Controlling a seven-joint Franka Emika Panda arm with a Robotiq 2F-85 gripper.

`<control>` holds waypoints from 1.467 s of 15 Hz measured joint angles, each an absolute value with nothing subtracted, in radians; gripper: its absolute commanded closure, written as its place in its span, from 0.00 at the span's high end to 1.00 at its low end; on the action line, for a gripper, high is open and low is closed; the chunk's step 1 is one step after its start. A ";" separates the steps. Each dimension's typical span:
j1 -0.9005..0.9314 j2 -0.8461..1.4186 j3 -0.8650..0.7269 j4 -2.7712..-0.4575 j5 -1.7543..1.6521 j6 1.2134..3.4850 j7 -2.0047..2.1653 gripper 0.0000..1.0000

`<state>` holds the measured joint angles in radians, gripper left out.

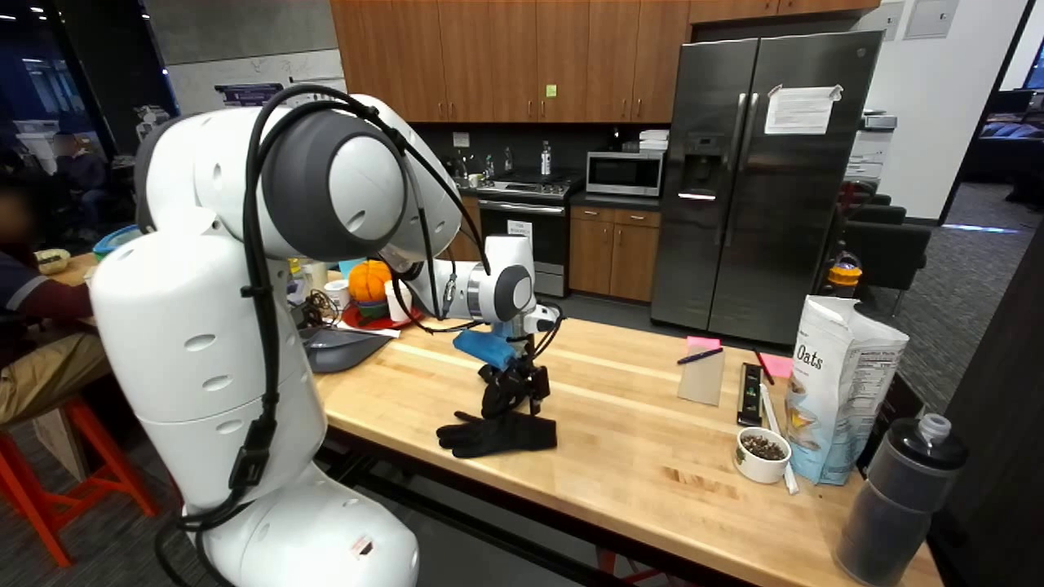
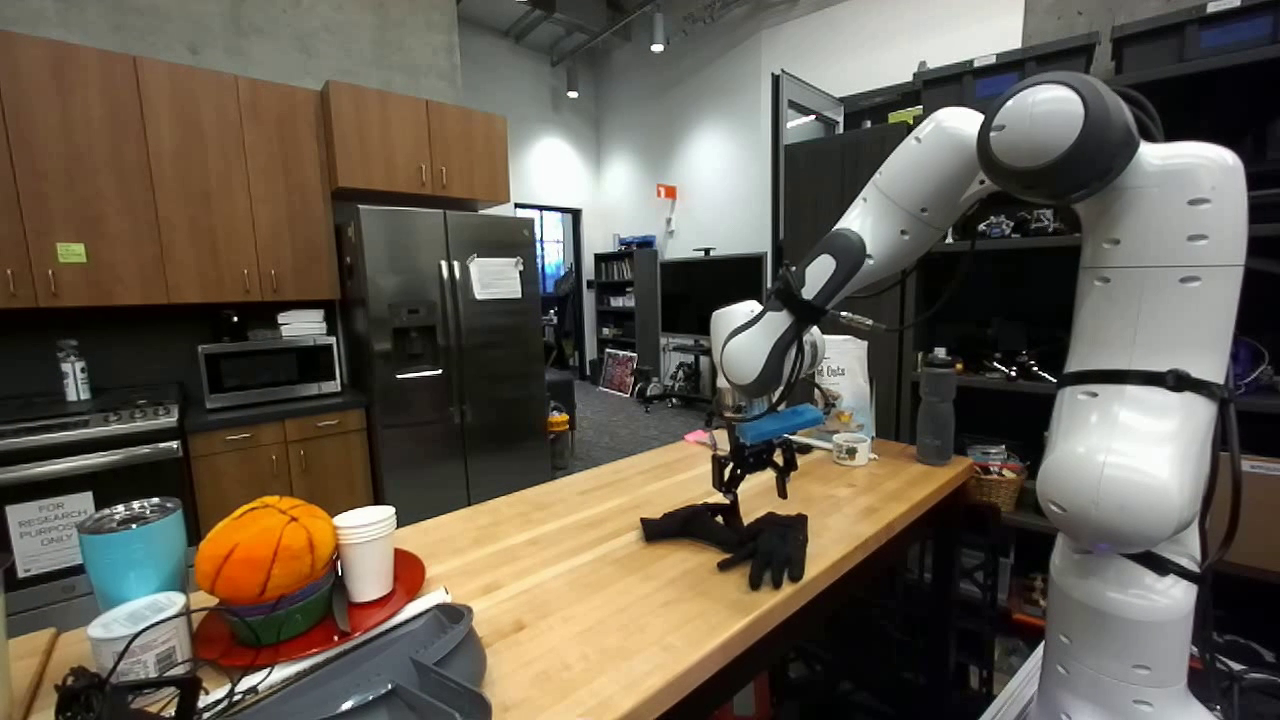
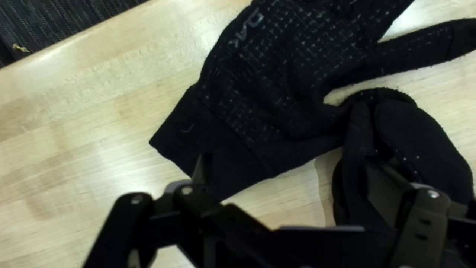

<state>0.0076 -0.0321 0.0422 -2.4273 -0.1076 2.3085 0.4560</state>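
Note:
Two black gloves lie on the wooden table. A flat glove (image 3: 275, 85) with a grid pattern and pale lettering spans the wrist view; it also shows in both exterior views (image 1: 506, 434) (image 2: 775, 548). A crumpled glove (image 3: 424, 149) lies beside it, and it shows in an exterior view (image 2: 690, 525). My gripper (image 2: 757, 490) points down just above the gloves with its fingers spread apart. In the wrist view, my gripper (image 3: 293, 180) has its left finger over the flat glove's cuff. The right finger is against or beside the crumpled glove; contact is unclear. Nothing is held between the fingers.
A white bowl (image 1: 762, 455), an oats bag (image 1: 840, 391), a grey bottle (image 1: 901, 501) and a black level (image 1: 749, 395) stand at one end. A red plate (image 2: 408, 580) with an orange plush (image 2: 265, 550), paper cups (image 2: 366, 555) and a grey dustpan-like tray (image 2: 400, 670) are at the other.

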 measured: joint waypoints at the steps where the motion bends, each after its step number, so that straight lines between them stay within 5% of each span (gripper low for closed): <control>1: 0.008 -0.027 0.042 -2.424 -0.116 2.308 0.464 1.00; 15: 0.012 0.044 0.041 -2.357 -0.152 2.309 0.521 0.99; 16: 0.012 0.055 0.040 -2.351 -0.152 2.309 0.521 0.75; 18: 0.012 0.076 0.038 -2.339 -0.152 2.309 0.521 0.72; 22: 0.013 0.105 0.034 -2.322 -0.152 2.310 0.521 0.41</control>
<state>0.0128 0.1051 0.0341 -2.3219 -0.1516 2.3101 0.5208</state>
